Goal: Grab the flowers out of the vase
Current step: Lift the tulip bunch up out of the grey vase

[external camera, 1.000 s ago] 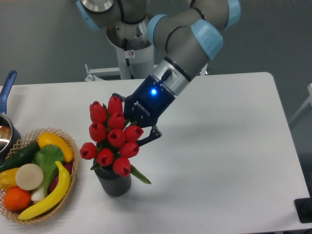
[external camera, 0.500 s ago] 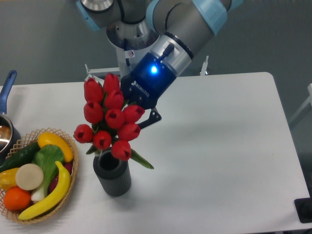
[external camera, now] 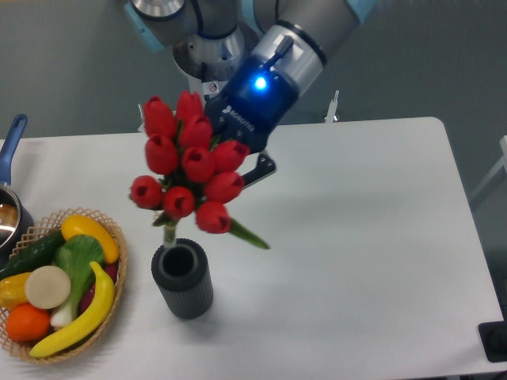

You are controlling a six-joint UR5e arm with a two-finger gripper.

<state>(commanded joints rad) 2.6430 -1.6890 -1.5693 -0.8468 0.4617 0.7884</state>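
Note:
The flowers [external camera: 188, 164], a bunch of red tulip buds with green stems and leaves, hang in the air above the table. Their stem ends [external camera: 169, 232] are just above the mouth of the vase [external camera: 183, 279], a dark grey ribbed cylinder standing upright with its mouth open and empty. My gripper [external camera: 238, 170] is shut on the bunch from behind and to the right; its fingertips are mostly hidden by the buds, with one finger [external camera: 261, 169] showing at the right.
A woven basket [external camera: 111, 229] with toy fruit and vegetables sits at the left front. A pot with a blue handle [external camera: 11, 142] is at the far left edge. A dark object [external camera: 494, 340] sits at the table's right front corner.
My gripper has lifted the flowers up. The stems have come out of the vase, which has stayed in place.

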